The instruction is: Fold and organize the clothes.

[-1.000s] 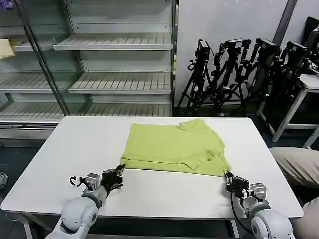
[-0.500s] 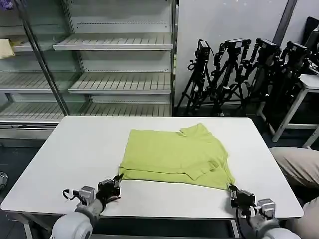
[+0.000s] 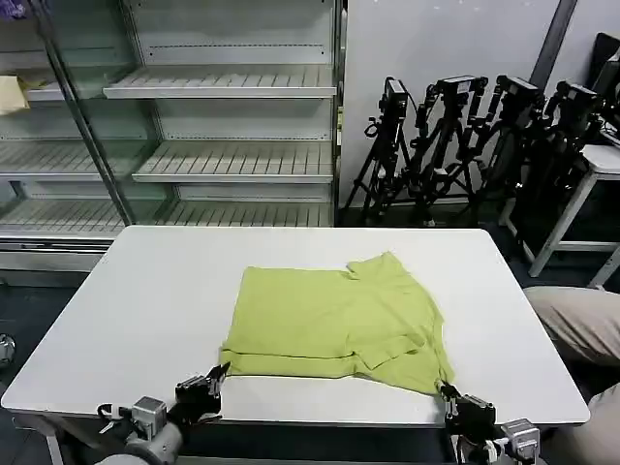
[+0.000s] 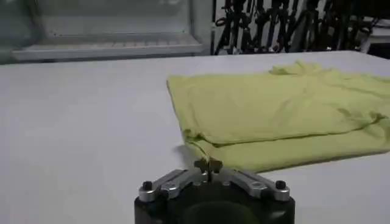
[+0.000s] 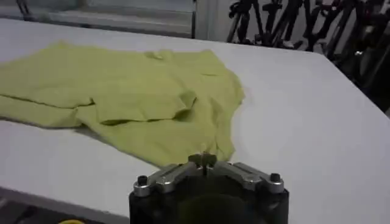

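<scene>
Folded T-shirt (image 3: pixel 337 326) lay on table (image 3: pixel 145 291). L gripper (image 3: pixel 215 380) pinched its near-left corner, R gripper (image 3: pixel 447 392) its near-right corner, both at table's front edge.

Both arms and a bystander's knee (image 3: pixel 581 325) cut off by frame edges.

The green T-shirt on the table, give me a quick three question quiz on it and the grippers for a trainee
1. True or false: the T-shirt lies spread out flat, with no fold.
2. Which grippers pinch its near corners?
A. left only
B. right only
C. both
3. What stands behind the white table on the robot's left?

Key:
1. False, it is folded over.
2. C: left gripper, right gripper, each shut on a corner.
3. Shelving.
</scene>
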Robot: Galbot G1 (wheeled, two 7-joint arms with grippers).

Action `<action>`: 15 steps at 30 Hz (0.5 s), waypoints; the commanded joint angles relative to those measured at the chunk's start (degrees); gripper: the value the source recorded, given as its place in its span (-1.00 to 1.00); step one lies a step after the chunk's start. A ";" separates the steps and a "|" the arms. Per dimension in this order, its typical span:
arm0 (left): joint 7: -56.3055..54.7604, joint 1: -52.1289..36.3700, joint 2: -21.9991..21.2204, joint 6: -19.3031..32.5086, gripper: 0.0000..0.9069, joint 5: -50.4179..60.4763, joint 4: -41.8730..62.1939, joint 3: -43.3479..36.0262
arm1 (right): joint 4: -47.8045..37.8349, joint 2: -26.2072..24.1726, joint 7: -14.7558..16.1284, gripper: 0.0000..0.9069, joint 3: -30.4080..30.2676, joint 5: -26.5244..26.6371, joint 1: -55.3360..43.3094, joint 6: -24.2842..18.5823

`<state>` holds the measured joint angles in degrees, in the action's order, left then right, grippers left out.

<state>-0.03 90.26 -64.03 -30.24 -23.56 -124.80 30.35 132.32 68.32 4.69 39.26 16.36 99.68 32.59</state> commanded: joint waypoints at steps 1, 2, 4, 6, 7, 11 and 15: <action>0.07 3.69 0.33 0.61 -0.96 -0.69 -1.45 2.70 | 1.78 0.29 0.05 -1.00 -0.12 -1.11 2.35 -0.14; 0.07 3.62 0.47 0.67 -0.96 -0.80 -1.26 2.93 | 1.72 0.18 0.13 -1.00 0.06 -1.09 2.29 -0.14; 0.08 3.63 0.79 0.95 -0.96 -1.13 -1.08 2.98 | 1.58 0.03 0.56 -1.00 0.36 -1.03 2.21 -0.17; 0.07 3.68 0.80 0.93 -0.96 -1.12 -1.05 2.90 | 1.00 -0.04 0.68 -1.00 0.69 -1.01 1.98 -0.39; 0.07 3.73 0.78 0.93 -0.98 -1.13 -1.11 2.92 | 0.84 -0.09 0.75 -1.00 0.86 -0.97 1.95 -0.43; -0.07 4.43 0.72 0.90 -0.96 -1.22 -1.98 3.28 | 0.94 -0.20 1.13 -1.00 1.46 -0.75 2.69 -0.47; -0.12 5.66 0.22 0.94 -0.96 -1.18 -3.04 3.66 | 0.89 -0.09 0.97 -1.00 1.46 -0.78 3.13 -0.75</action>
<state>-0.08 94.51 -63.76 -29.47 -24.52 -127.00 33.41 133.46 68.20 5.58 40.54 15.88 102.38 31.94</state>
